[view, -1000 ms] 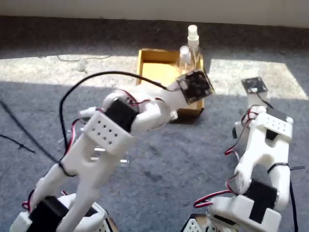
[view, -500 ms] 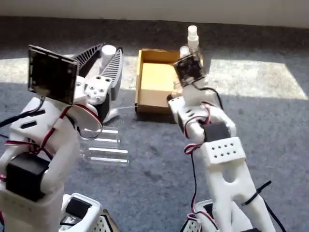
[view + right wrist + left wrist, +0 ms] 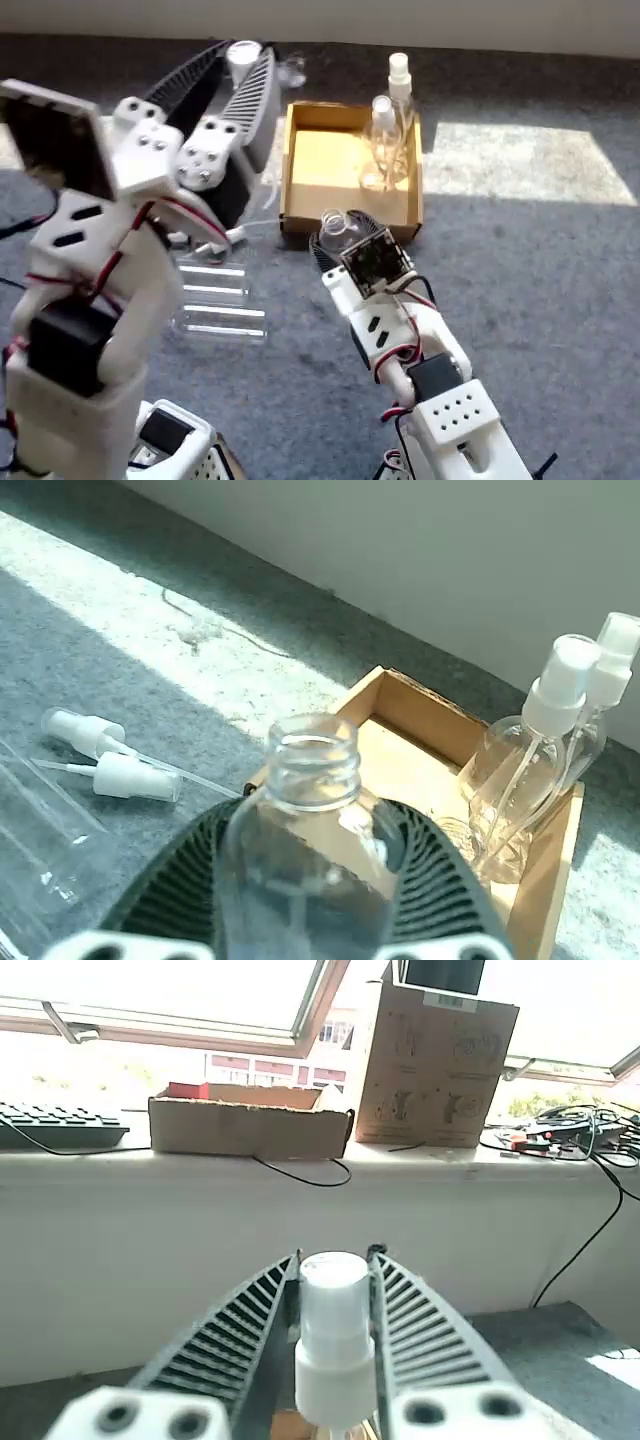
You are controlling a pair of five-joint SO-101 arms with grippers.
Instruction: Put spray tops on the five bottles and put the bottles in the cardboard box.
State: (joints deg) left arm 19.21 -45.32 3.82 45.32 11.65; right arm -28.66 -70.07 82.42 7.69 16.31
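Left claw [image 3: 334, 1260] grips spray top [image 3: 333, 1325]; right claw [image 3: 312, 818] grips uncapped bottle [image 3: 305, 880].

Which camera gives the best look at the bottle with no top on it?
The right wrist view: the open bottle sits close up, neck bare, in the right gripper. The high view shows it small, before the cardboard box.

A grey carpeted surface [image 3: 520, 300] carries the cardboard box [image 3: 405, 223], clear bottles [image 3: 215, 325] lying flat and two loose spray tops [image 3: 135, 777].
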